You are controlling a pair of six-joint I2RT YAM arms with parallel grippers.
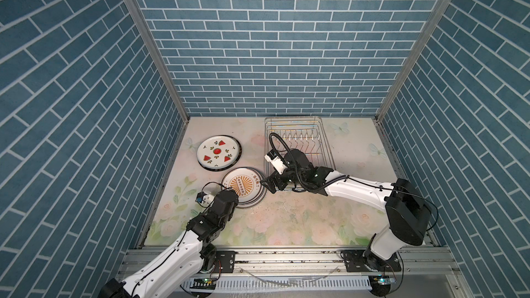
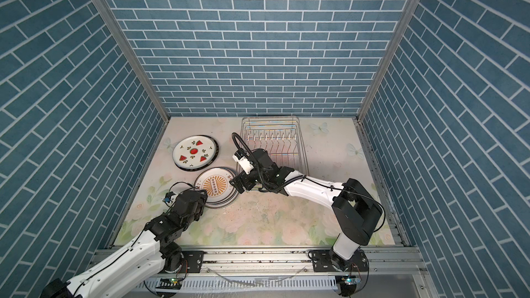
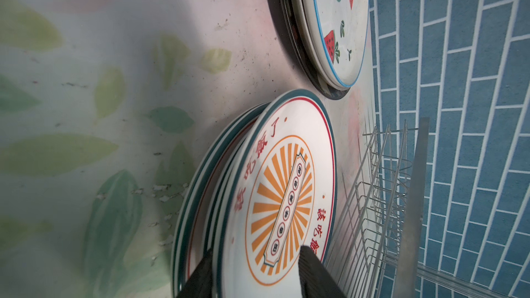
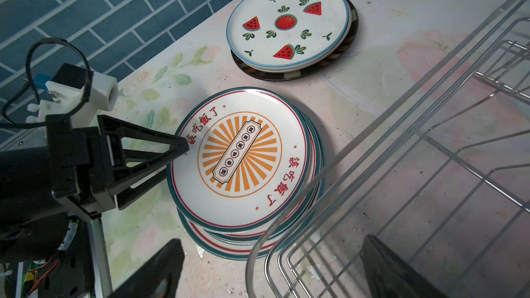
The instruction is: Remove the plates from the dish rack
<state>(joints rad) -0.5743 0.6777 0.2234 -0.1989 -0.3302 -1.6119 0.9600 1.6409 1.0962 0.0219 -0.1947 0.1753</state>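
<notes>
A stack of orange-sunburst plates (image 1: 242, 186) (image 2: 215, 186) (image 4: 241, 159) lies flat on the table, left of the dish rack (image 1: 295, 133) (image 2: 272, 127) (image 4: 430, 139). My left gripper (image 3: 258, 253) (image 4: 176, 157) is open, with one finger above and one below the near rim of the top sunburst plate (image 3: 281, 204). Behind the stack, a watermelon-slice plate (image 1: 218, 151) (image 2: 195, 150) (image 4: 286, 21) lies on a dark-rimmed plate (image 4: 348, 38). My right gripper (image 1: 269, 186) (image 2: 238, 186) (image 4: 272, 270) stands wide open over the rack's near left corner. The rack's prongs that show are bare; my right arm hides its near part.
The floral table cover (image 1: 286, 219) stretches between the plates and the front rail (image 1: 286, 256). Blue brick walls (image 1: 86, 139) close in the left, back and right sides. The rack (image 3: 372, 196) stands against the back wall.
</notes>
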